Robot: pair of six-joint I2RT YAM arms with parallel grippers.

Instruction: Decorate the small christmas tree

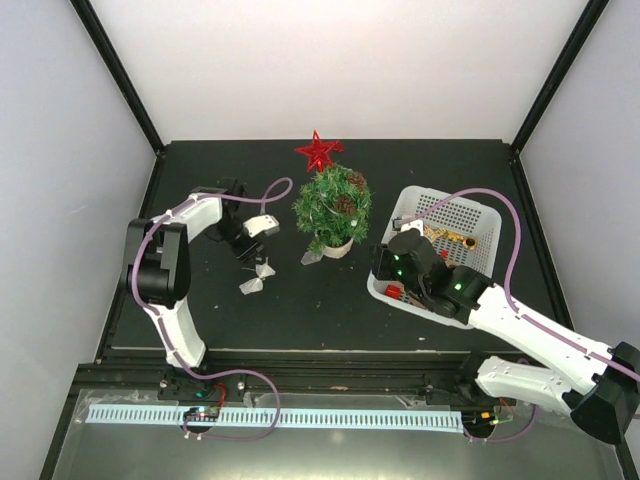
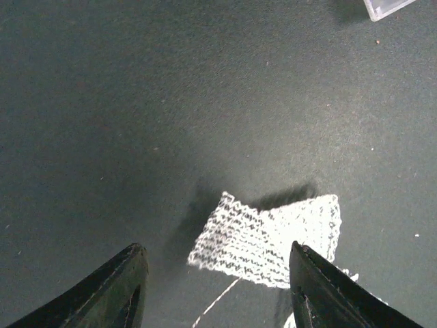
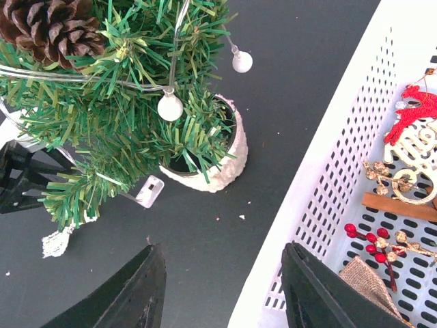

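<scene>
Left wrist view first: the left gripper (image 2: 217,263) hangs with its jaws spread over a white mesh bow (image 2: 270,239) lying flat on the black table (image 2: 136,102). There's one finger on either side of it and nothing is pinched, so that bow isn't on the tree yet.

Over on the other side, the right gripper (image 3: 222,273) is spread wide too and empty. It hovers above the white basket (image 3: 328,205) rim and the bare strip of table beside it. The basket has plenty left in it: red berries (image 3: 369,239), a gold ornament (image 3: 403,184), a burlap scrap.

Farther back, the small christmas tree (image 3: 123,89) stands upright in its cream pot (image 3: 218,171), mid-table between the two arms and just left of the basket. It already wears a pine cone (image 3: 48,31) and a string of white bulbs (image 3: 170,107). From the top camera a red star (image 1: 319,150) sits right at its tip, but I can't tell if it's fixed on.

I'd call it roughly half done. Things in the way: the light wire looping through the branches looks snaggy, and a clear plastic piece (image 3: 149,191) lies beside the pot.
</scene>
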